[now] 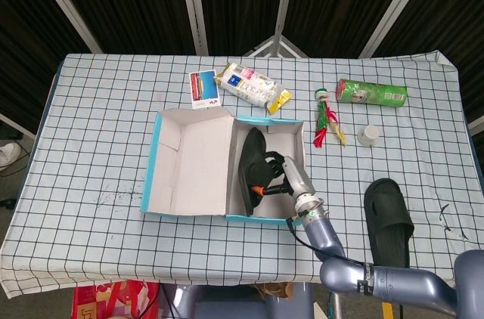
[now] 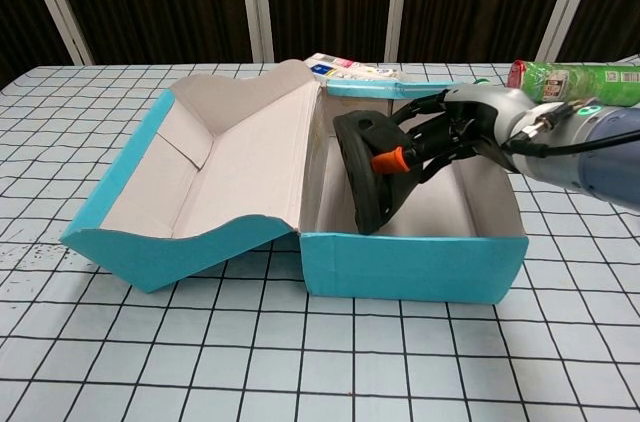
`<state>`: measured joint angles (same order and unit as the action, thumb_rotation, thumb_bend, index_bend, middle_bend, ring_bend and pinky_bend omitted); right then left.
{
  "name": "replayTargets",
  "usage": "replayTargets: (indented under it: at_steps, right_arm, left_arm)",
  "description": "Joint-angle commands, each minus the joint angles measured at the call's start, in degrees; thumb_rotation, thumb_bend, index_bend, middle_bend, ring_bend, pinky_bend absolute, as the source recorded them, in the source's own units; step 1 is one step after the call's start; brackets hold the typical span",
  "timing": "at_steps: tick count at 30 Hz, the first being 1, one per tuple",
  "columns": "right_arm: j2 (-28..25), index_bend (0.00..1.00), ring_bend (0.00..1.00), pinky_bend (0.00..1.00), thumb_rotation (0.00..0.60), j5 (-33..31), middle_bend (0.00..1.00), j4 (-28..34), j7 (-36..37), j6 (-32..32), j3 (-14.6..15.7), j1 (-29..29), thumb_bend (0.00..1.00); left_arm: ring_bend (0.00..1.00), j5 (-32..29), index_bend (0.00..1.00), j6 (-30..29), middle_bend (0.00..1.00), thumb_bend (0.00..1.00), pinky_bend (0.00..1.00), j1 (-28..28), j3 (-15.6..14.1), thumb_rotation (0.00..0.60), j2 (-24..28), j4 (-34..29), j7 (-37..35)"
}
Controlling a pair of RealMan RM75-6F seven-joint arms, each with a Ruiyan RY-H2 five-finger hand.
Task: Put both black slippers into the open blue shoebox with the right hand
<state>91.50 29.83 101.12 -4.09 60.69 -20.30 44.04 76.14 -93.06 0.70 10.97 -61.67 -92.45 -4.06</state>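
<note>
While the open blue cardboard shoebox (image 1: 227, 217) sat near the front middle of the surface (image 1: 98, 122) under its white cloth with a black grid, its grey-lined lid (image 1: 189, 168) lay folded back to the left. Behind the lid lay a small red and blue printed card (image 1: 203, 86), and beside that a white and yellow snack packet (image 1: 252, 86). Inside the box's right compartment, one black rubber slipper (image 1: 250, 170) stood on edge, tilted, its lower end down inside the box in the chest view. The right hand (image 1: 278, 178) gripped this slipper, its dark fingers (image 2: 432, 132) wrapped around the strap, an orange part showing at the grip. Further right on the cloth lay a red, green and yellow bundle of sticks (image 1: 326, 119), a green cylindrical can (image 1: 371, 92) on its side, and a small white cap (image 1: 368, 134). The second black slipper (image 1: 389, 217) lay flat near the front right edge, well apart from the box. The left hand appeared in neither view.
</note>
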Motion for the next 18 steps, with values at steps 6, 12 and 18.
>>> replayTargets:
  at_steps: [6,12,18]
  right_arm:
    - [1.7,0.67,0.66,0.64,0.6,0.9,0.53,-1.7,-4.7,2.9,1.6,0.7,0.56]
    - [2.5,0.67,0.66,0.64,0.6,0.1,0.53,-2.3,-7.4,3.2,2.3,1.0,0.56]
    - [2.9,0.67,0.66,0.64,0.6,-0.9,0.53,-2.6,-9.9,2.9,3.0,1.2,0.56]
  left_arm:
    - [0.03,-0.1,0.1,0.1,0.06,0.37,0.13,0.0,0.0,0.6,0.0,0.1,-0.1]
    - [0.03,0.0,0.1,0.0,0.06,0.37,0.13,0.0,0.0,0.6,0.0,0.0,-0.2]
    - [0.03,0.0,0.1,0.0,0.06,0.37,0.13,0.1,0.0,0.6,0.1,0.0,-0.4]
